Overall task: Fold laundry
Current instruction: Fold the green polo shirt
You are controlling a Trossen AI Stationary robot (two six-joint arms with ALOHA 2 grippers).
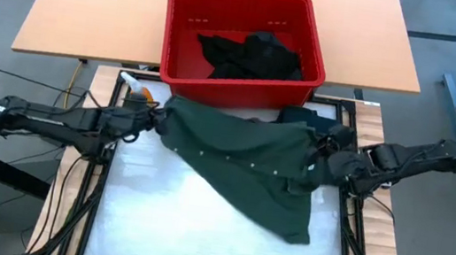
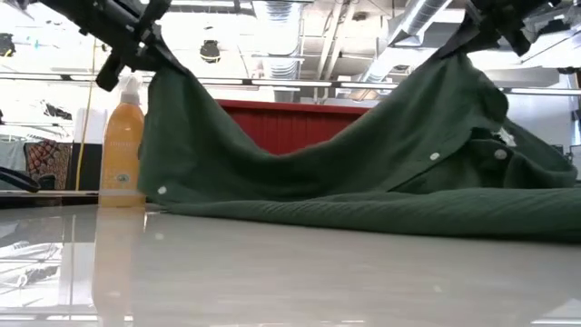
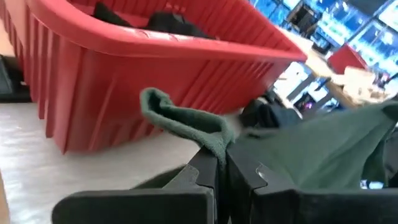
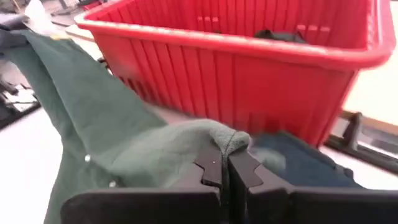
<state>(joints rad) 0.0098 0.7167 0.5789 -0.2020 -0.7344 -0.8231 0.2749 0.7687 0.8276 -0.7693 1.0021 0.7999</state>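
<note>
**Green shirt held up between both grippers, in front of the red bin**

The high view gives the whole layout. The green shirt (image 1: 245, 161) hangs between the two arms over the white table (image 1: 152, 224), just in front of the red bin (image 1: 244, 45). The left gripper (image 1: 156, 117) holds one upper corner and the right gripper (image 1: 324, 154) holds the other one. From there the cloth drops to a point toward the near edge of the table. Inside the bin lies a black garment (image 1: 252, 55). Only this view shows that garment fully.

The low view adds what the high view cannot show: the two held corners are lifted above the table, the middle of the shirt (image 2: 363, 163) sags between them, and its lower part lies on the surface. White buttons are visible on the cloth. An orange spray bottle (image 2: 123, 145) stands beside the shirt, near the left corner.

The left wrist view shows the left gripper (image 3: 222, 168) with its fingers pressed together on a fold of the green cloth (image 3: 186, 121), and the bin wall (image 3: 155, 81) is close behind. The right wrist view shows the right gripper (image 4: 225, 169) also clamped on a bunched edge of the shirt (image 4: 124, 130). A darker piece of cloth (image 4: 305, 162) lies on the table just beside that gripper, between it and the bin (image 4: 249, 68).
</note>
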